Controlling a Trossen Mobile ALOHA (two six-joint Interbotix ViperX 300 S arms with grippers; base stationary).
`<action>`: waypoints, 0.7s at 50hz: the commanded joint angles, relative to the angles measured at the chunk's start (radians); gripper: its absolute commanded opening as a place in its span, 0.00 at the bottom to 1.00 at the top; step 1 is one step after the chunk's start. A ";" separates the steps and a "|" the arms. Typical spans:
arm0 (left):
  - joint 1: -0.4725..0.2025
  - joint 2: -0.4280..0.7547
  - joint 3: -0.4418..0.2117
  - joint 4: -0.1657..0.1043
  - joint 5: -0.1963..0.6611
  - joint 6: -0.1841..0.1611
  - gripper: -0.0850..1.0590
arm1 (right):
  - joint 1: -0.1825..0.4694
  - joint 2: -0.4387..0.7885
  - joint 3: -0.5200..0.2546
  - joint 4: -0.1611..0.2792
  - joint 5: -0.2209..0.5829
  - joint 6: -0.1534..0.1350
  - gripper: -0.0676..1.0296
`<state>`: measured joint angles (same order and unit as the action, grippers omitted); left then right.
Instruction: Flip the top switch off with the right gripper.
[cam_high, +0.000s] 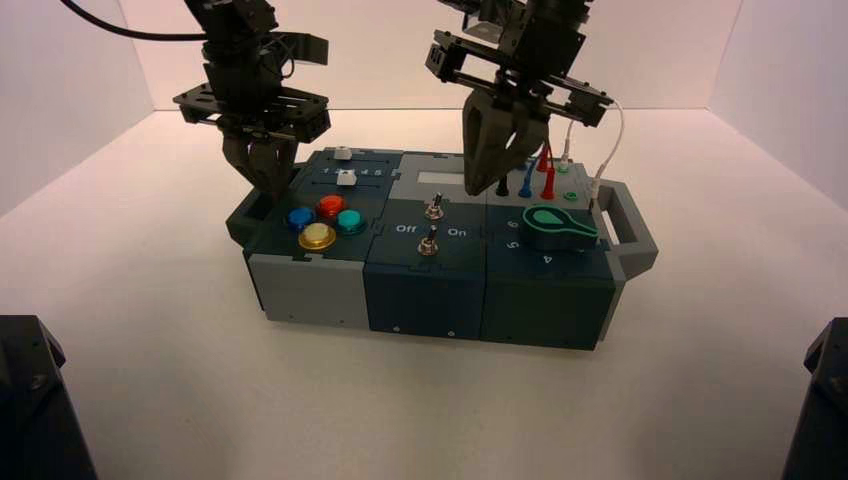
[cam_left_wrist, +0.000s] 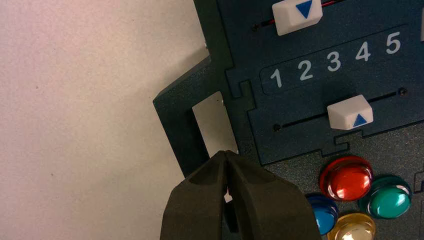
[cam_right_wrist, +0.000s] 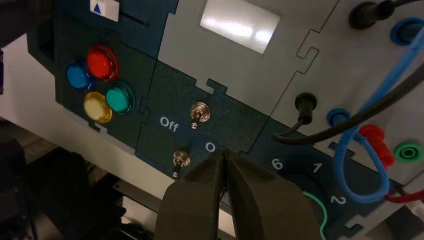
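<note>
The top switch (cam_high: 435, 208) (cam_right_wrist: 200, 111), a small silver toggle on a round nut, stands on the dark middle panel just below the light-grey display plate (cam_high: 445, 177) (cam_right_wrist: 225, 65). A second toggle (cam_high: 428, 241) (cam_right_wrist: 181, 159) sits nearer the front, with the "Off" lettering (cam_right_wrist: 169, 123) between the two. My right gripper (cam_high: 479, 190) (cam_right_wrist: 223, 153) is shut into a pointed wedge with nothing in it. It hovers above the box to the right of the top switch, on the "On" side, apart from the lever. The left gripper (cam_high: 265, 188) (cam_left_wrist: 227, 153), also shut, hangs over the box's left handle (cam_left_wrist: 175, 115).
Red, blue, green and yellow buttons (cam_high: 322, 220) fill the left front. Two white sliders (cam_left_wrist: 350, 111) run along a 1–5 scale behind them. A green knob (cam_high: 558, 227) and plugged wires (cam_high: 545, 170) crowd the right end, close beside my right gripper. A grey handle (cam_high: 632, 225) sticks out on the right.
</note>
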<state>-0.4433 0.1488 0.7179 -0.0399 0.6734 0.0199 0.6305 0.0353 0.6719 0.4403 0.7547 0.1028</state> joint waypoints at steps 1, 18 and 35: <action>-0.006 0.012 -0.003 -0.005 -0.014 -0.002 0.05 | 0.015 -0.011 -0.017 0.006 -0.018 0.031 0.04; -0.006 0.012 -0.002 -0.005 -0.014 -0.009 0.05 | 0.023 0.031 -0.026 0.005 -0.054 0.104 0.04; -0.008 0.011 -0.002 -0.005 -0.014 -0.012 0.05 | 0.038 0.041 -0.028 0.000 -0.084 0.176 0.04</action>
<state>-0.4433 0.1488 0.7179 -0.0414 0.6703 0.0092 0.6596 0.0890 0.6703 0.4403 0.6796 0.2608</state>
